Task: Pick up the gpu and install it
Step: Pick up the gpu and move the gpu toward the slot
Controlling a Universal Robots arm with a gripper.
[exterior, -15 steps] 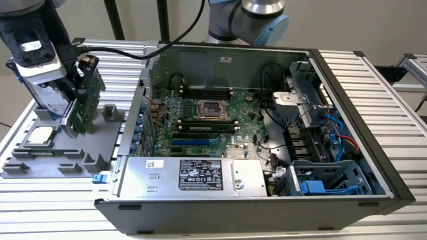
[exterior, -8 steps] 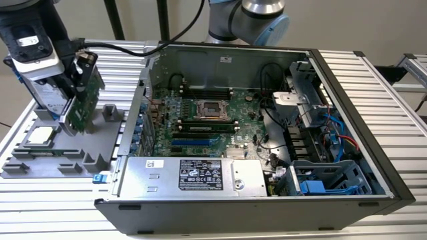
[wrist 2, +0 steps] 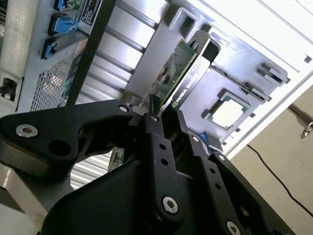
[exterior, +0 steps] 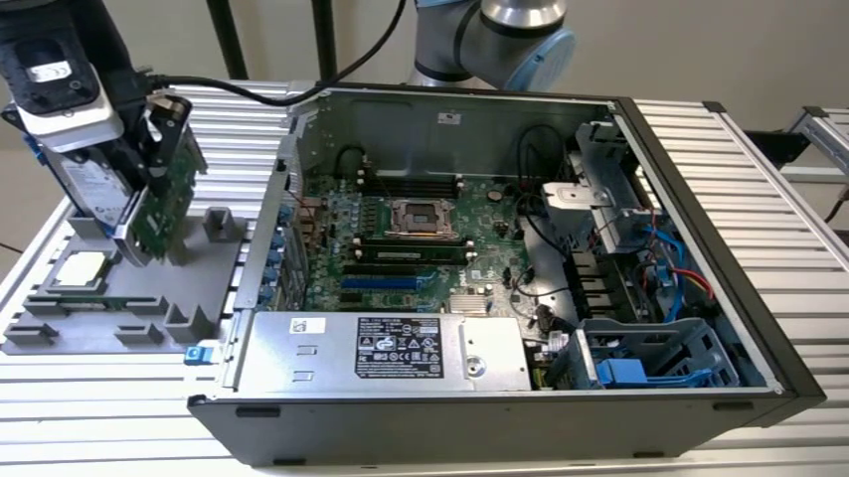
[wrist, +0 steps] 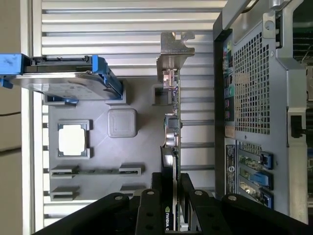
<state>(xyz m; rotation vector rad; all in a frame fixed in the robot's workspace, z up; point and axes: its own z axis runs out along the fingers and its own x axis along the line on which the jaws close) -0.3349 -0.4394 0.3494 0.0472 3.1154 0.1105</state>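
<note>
The slatted desk (exterior: 743,149) carries an open PC case (exterior: 398,427) w/ the motherboard (exterior: 438,258) facing up, and – at the exterior view's left – a grey holder tray (exterior: 146,298). In the tray a hard drive w/ blue tabs (exterior: 86,189) stands upright. Just beside it is the gpu (exterior: 166,199), also upright, w/ its metal bracket (wrist: 173,49) at the end away from the jaws. A processor chip (exterior: 83,268) lies flat nearby. The jaws are closed narrow on the gpu's upper edge, one on each face. If the card has left its slot in the tray, I cannot tell. Risk, as I judge it: the grip is on a thin edge only, so the card can tilt or slip – esp. if the bracket catches on the tray or on the case wall.
</note>
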